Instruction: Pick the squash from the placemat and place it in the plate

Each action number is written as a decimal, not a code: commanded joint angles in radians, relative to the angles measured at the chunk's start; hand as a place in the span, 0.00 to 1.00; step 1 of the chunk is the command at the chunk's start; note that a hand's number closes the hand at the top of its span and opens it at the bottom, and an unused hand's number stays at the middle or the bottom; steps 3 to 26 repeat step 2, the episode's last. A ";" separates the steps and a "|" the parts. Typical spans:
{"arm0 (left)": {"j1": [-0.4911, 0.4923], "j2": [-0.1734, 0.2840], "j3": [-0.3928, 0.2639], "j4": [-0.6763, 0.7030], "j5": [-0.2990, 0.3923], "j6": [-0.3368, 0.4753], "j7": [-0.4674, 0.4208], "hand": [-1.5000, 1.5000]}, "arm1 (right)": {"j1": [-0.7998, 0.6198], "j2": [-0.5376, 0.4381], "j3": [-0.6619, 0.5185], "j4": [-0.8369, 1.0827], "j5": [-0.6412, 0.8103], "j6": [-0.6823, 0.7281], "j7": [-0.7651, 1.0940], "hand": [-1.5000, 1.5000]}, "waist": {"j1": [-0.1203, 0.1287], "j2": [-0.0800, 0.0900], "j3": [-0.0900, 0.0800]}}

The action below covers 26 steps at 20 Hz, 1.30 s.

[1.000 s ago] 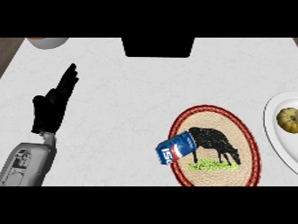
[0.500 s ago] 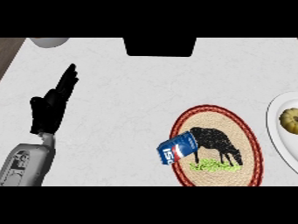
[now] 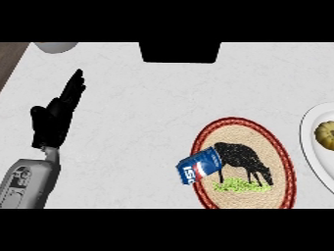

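Left hand (image 3: 54,117) at the view's left over the counter (image 3: 148,108), resting, fingers straight and close together pointing up and away, thumb out to the side, holding nothing. Grey forearm (image 3: 25,184) comes in from the lower left edge. Right hand not visible.

Squash (image 3: 332,135) is far across the view from that hand, at the right edge, well apart from it, with the placemat between them. It lies on the white plate (image 3: 315,152), not on the placemat. Looks small, round, slightly flattened, yellow-tan with darker ribs running to a small dimple at the middle. Plate is cut off by the right edge, only its left part shows.

Placemat (image 3: 245,164) is round, woven tan with a dark red rim, printed with a black cow standing on a green grass patch. It sits just beside the plate's left rim; touching or not, can't tell. A blue can (image 3: 198,166) with white and red markings lies tipped on its side on the placemat's left edge, partly overhanging onto the counter.

Farther back: a dark box-like object (image 3: 179,52) at the counter's far edge, centre. A light round object (image 3: 56,46) at the far left corner, partly cut off.
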 commanded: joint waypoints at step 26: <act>-0.017 0.001 0.009 -0.003 0.009 -0.004 0.010 0.50 | 0.029 -0.021 -0.006 0.004 -0.013 0.145 -0.090 0.00 | -0.001 0.001 0.002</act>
